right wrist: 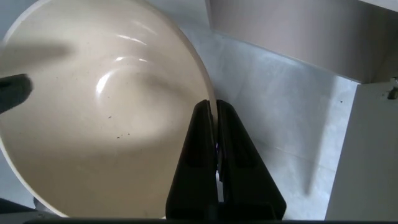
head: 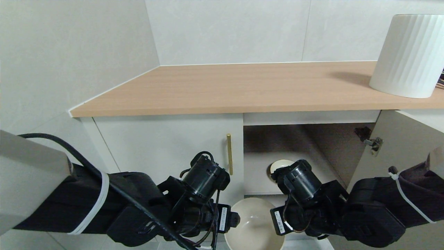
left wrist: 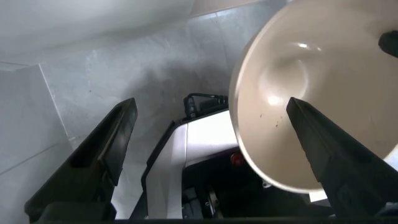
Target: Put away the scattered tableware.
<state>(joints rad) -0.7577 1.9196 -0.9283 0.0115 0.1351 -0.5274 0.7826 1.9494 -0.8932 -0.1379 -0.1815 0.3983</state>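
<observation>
Bowl: cream and round, near and low at the centre, just in front of the open cupboard, its hollow showing from above.
Right jaws: closed on the bowl's right rim; the two dark fingers pinch the rim edge between them, one inside the hollow and one outside.
Left jaws: spread wide, gripping nothing. One finger lies across the bowl's left side, and whether it touches cannot be told. The other finger stands well apart from the bowl, over the floor.
Floor: pale grey tiles below the bowl.
Cupboard: white, under the worktop, its right half open and shadowed inside.
Open door: swung out to the right, with a metal hinge on its inner face.
Closed door: on the left, with an upright brass handle at its right edge.
Dish: pale and round, inside the open cupboard on a shelf, partly hidden behind the right arm.
Worktop: light wood grain, running from left to right into the corner.
Ribbed pot: white and tall, at the far right on the worktop.
Walls: large pale tiles, meeting in a corner at the far left.
Writing: a white sticker on the left wrist and another on the right wrist, with print too small to read.
</observation>
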